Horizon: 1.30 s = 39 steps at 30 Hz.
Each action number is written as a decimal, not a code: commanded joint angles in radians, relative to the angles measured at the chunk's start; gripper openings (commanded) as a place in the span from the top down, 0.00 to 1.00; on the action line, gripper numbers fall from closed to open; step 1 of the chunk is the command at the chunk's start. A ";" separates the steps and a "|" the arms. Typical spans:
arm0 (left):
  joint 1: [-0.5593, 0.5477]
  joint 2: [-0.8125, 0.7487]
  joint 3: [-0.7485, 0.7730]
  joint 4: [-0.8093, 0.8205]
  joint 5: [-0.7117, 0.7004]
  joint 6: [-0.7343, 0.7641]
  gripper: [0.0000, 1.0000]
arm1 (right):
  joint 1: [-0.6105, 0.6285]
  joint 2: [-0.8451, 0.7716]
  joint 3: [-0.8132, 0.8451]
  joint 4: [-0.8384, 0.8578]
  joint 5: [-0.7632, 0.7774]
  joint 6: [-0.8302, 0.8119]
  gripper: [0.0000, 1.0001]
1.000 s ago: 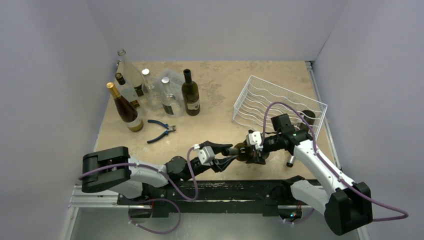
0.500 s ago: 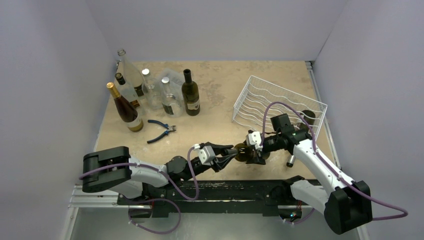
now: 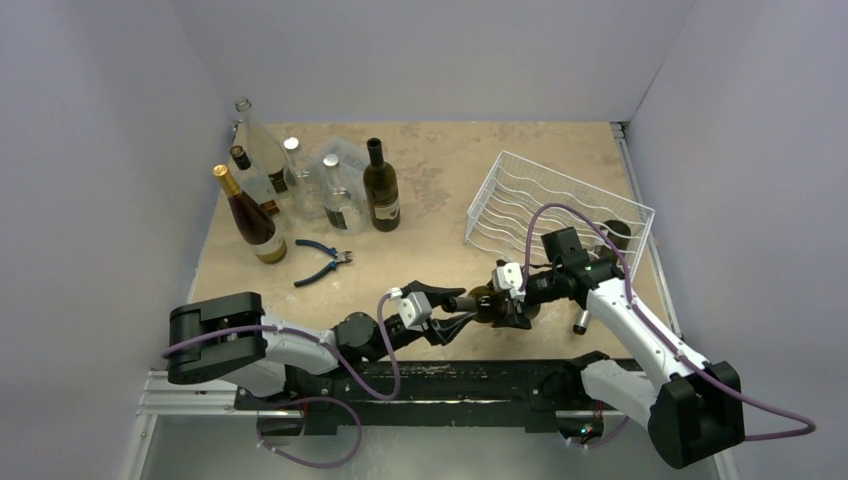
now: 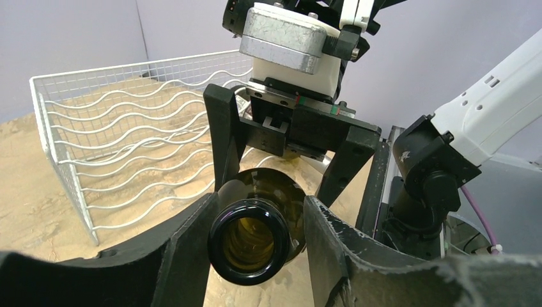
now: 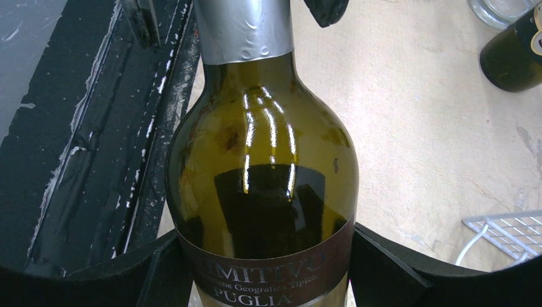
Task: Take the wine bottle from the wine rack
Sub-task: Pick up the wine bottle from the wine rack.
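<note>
- One wine bottle (image 3: 487, 300) is seen off the wine rack (image 3: 555, 205). It is held on its side in the air above the near edge of the table (image 3: 450, 180), between the two arms.
- Its neck is pointed toward the left arm and its base toward the right arm. The rack is set just behind it and to the right, apart from it.
- The right gripper (image 5: 268, 275) is closed on the bottle's body. In the right wrist view its dark fingers (image 5: 383, 272) are pressed against the glass on either side of the brown label (image 5: 265, 268), on which "PUGLIA" can be read.
- A silver foil collar (image 5: 243, 32) is wrapped around the neck above the olive-green shoulder.
- The left gripper (image 4: 255, 208) is placed around the bottle's mouth, with one finger at each side of the rim. Its jaws are parted about as wide as the neck, and whether the neck is pinched or merely flanked cannot be told.
- In the left wrist view the open mouth is turned toward the camera. The right gripper's fingers are seen behind it on the body, and the rack's white wavy wires lie beyond on the left.
- A cluster of bottles (image 3: 305, 195) is stood at the far left of the table, a dark green bottle (image 3: 381, 200) at its right end. Blue-handled pliers (image 3: 322, 262) are laid just in front of them.
</note>
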State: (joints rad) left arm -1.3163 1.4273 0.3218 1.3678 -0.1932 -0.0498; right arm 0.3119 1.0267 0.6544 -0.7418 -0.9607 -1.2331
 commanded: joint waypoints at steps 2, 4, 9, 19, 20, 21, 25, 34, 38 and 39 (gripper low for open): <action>-0.006 0.004 0.006 0.056 0.010 -0.030 0.49 | -0.005 -0.008 0.058 0.021 -0.065 0.000 0.82; -0.006 0.003 0.002 0.056 0.006 -0.033 0.50 | -0.006 -0.004 0.059 0.021 -0.065 0.000 0.82; -0.006 0.002 0.004 0.056 0.005 -0.033 0.68 | -0.006 -0.003 0.059 0.019 -0.064 0.000 0.82; -0.006 -0.066 -0.014 0.045 -0.054 -0.088 1.00 | -0.005 -0.001 0.048 0.019 -0.049 -0.002 0.61; -0.006 -0.083 -0.015 0.031 -0.063 -0.095 1.00 | -0.006 -0.002 0.044 0.019 -0.051 -0.003 0.54; -0.006 -0.102 -0.015 0.004 -0.070 -0.101 1.00 | -0.005 -0.003 0.041 0.017 -0.054 -0.005 0.48; -0.006 -0.167 0.001 -0.092 -0.083 -0.113 1.00 | -0.005 -0.014 0.030 0.014 -0.057 -0.019 0.29; -0.006 -0.267 -0.013 -0.185 -0.117 -0.128 1.00 | -0.036 -0.053 0.079 -0.066 -0.104 -0.028 0.01; -0.006 -0.314 -0.027 -0.211 -0.123 -0.124 1.00 | -0.066 -0.071 0.087 -0.098 -0.121 -0.049 0.01; -0.006 -0.330 -0.029 -0.222 -0.127 -0.120 1.00 | -0.073 -0.075 0.089 -0.107 -0.124 -0.056 0.01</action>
State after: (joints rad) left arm -1.3231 1.1690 0.2928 1.0866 -0.2958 -0.1642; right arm 0.2623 0.9749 0.7033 -0.7918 -1.0424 -1.2469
